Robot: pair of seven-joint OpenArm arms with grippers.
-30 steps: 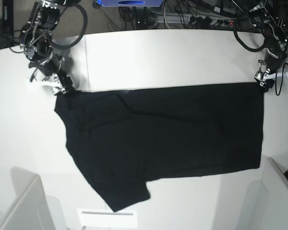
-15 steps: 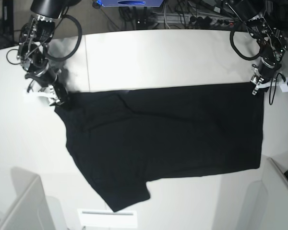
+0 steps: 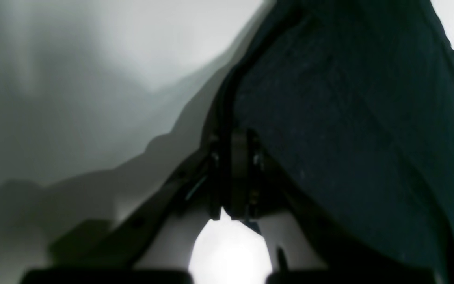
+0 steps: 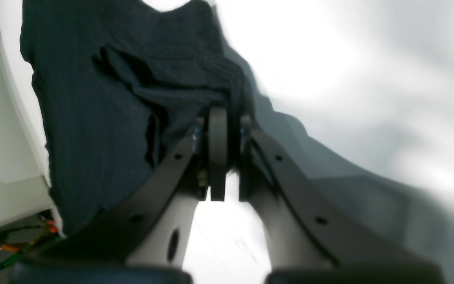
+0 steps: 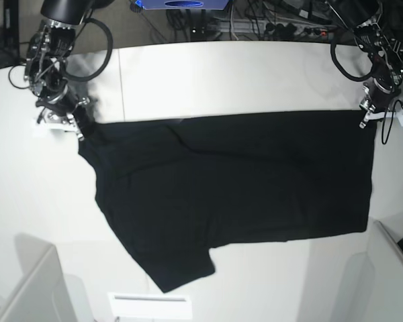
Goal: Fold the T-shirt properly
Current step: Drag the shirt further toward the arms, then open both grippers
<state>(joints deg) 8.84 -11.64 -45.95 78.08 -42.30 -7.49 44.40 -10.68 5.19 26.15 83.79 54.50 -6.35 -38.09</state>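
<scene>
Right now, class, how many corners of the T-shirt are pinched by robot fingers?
2. The right gripper pinches one far corner of the T-shirt; the left gripper pinches the other.

Evenly lit from above in the base view, with the white table (image 5: 208, 74) bright and mildly glaring near its far edge. Soft, faint shadows only. Noticeable fisheye bending toward the corners. Almost no detail in the T-shirt (image 5: 235, 188), a flat black mass with weak fold lines. Dim and hazy in the left wrist view, blurred throughout, with a blown-out white patch low in the middle. Brighter in the right wrist view, overexposed at top, cloth weave fairly sharp, near gripper parts out of focus.
</scene>
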